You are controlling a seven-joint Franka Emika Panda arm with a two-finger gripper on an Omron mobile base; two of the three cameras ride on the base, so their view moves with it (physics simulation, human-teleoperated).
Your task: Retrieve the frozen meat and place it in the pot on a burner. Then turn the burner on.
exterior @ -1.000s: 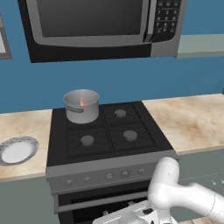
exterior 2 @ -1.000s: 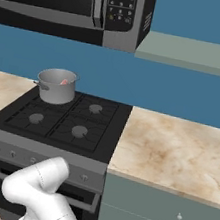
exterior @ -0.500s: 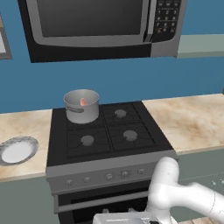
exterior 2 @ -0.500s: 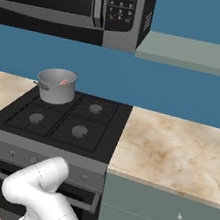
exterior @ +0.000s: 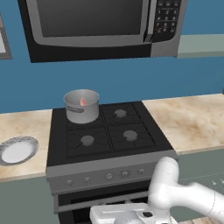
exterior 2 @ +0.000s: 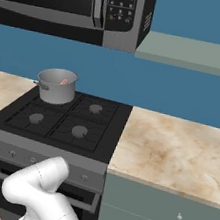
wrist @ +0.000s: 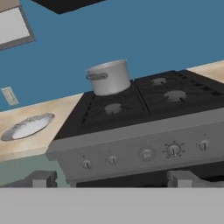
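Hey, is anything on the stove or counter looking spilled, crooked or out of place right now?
Nothing stands out. The pot sits upright on the back-left burner with the frozen meat inside, and the white plate lies flat on the counter left of the stove.

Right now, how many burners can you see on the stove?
4. Back left lies under the pot, so its cap is hidden; back right, front left and front right are bare.

My arm's white wrist and hand [exterior: 131,214], low in front of the stove [exterior: 109,175], have slid a little further left along the oven door over the last second, while my elbend in the right base view has barely shifted against the stove's knob panel.
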